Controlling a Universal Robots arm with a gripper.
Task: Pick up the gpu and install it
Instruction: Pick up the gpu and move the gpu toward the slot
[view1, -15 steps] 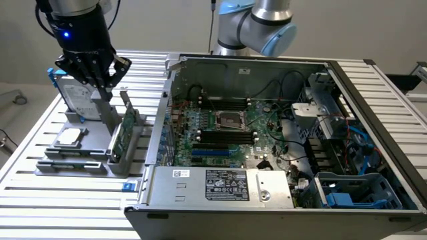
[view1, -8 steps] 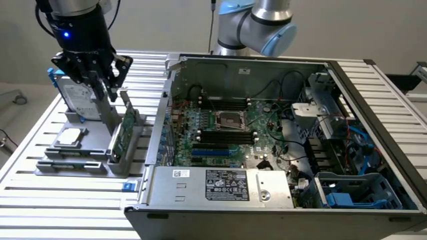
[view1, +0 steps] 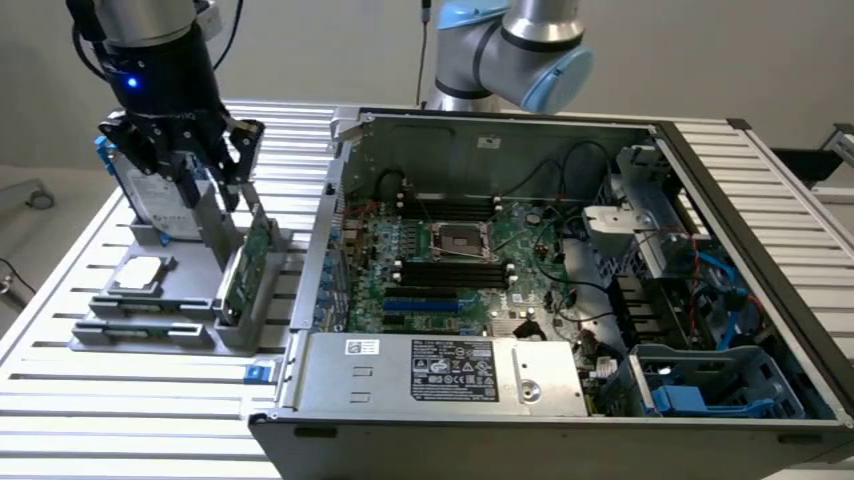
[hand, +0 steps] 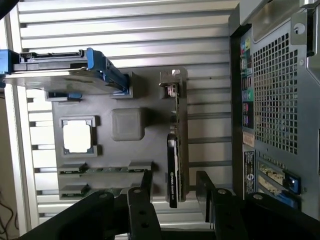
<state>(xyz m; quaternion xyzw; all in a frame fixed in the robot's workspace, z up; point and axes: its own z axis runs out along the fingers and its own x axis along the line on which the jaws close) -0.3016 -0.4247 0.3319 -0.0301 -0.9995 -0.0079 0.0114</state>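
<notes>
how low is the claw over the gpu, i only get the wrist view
Observer: In the exterior view the claw is open, its tips still above the top edge of the gpu, toward the end nearer to that camera. The gpu stands on edge in the grey holder.
Operator: is the case open on top
Observer: Yes, the case lies open upward, with the motherboard exposed.
</notes>
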